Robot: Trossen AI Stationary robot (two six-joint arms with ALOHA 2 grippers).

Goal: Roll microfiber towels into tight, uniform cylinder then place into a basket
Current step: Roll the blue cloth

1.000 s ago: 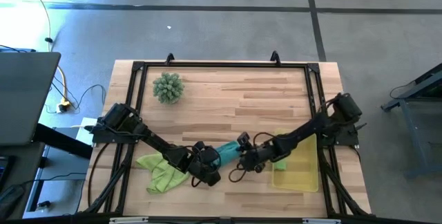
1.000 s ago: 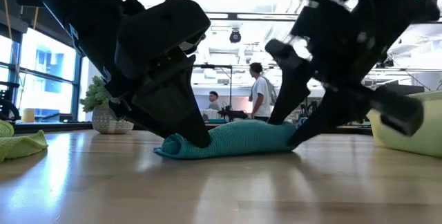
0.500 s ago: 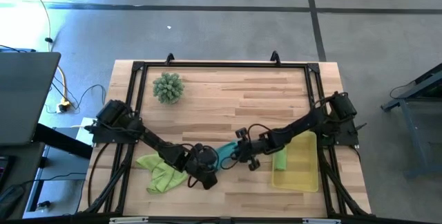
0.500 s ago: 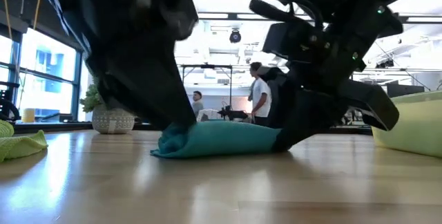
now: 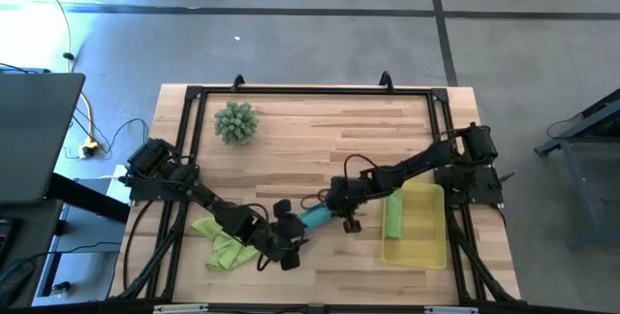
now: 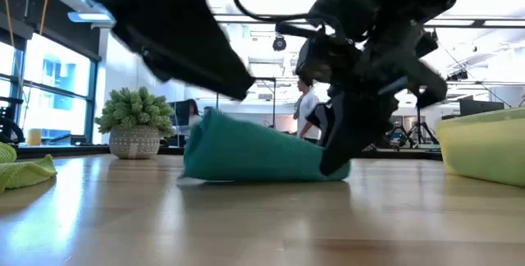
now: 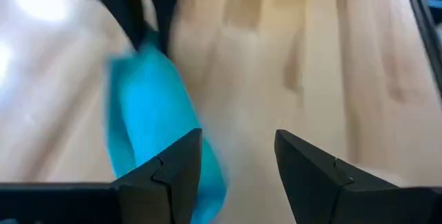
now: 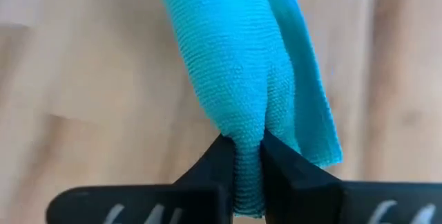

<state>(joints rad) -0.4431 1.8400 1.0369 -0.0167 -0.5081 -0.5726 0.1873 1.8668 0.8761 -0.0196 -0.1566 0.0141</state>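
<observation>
A rolled teal microfiber towel (image 5: 315, 218) lies on the table between my two grippers, its underside on the wood (image 6: 254, 176). My right gripper (image 5: 336, 209) is shut on its right end. My left gripper (image 7: 238, 141) hovers open just beyond its left end, the towel (image 7: 148, 124) beside one finger; I cannot tell whether they touch. A loose lime towel (image 5: 221, 240) lies spread at the near left. A rolled lime towel (image 5: 392, 217) lies inside the yellow basket (image 5: 426, 246) at the near right. My right gripper pinches the teal towel's right end (image 8: 248, 137) between its two fingers, with several bunched layers in the gap. The fingers (image 6: 336, 155) slant down from above and from the table's right, in line with the roll. The towel's underside rests on the table.
A spiky green plant ball (image 5: 235, 122) in a pot stands at the far left of the table. A black frame (image 5: 310, 92) runs round the table's edges. People stand in the room behind. Bare wood lies open across the table's middle and far side.
My right gripper has come down and shut on the teal towel's right end. My left gripper has risen off the towel's left end. The towel has bunched shorter and taller, its left end standing higher.
</observation>
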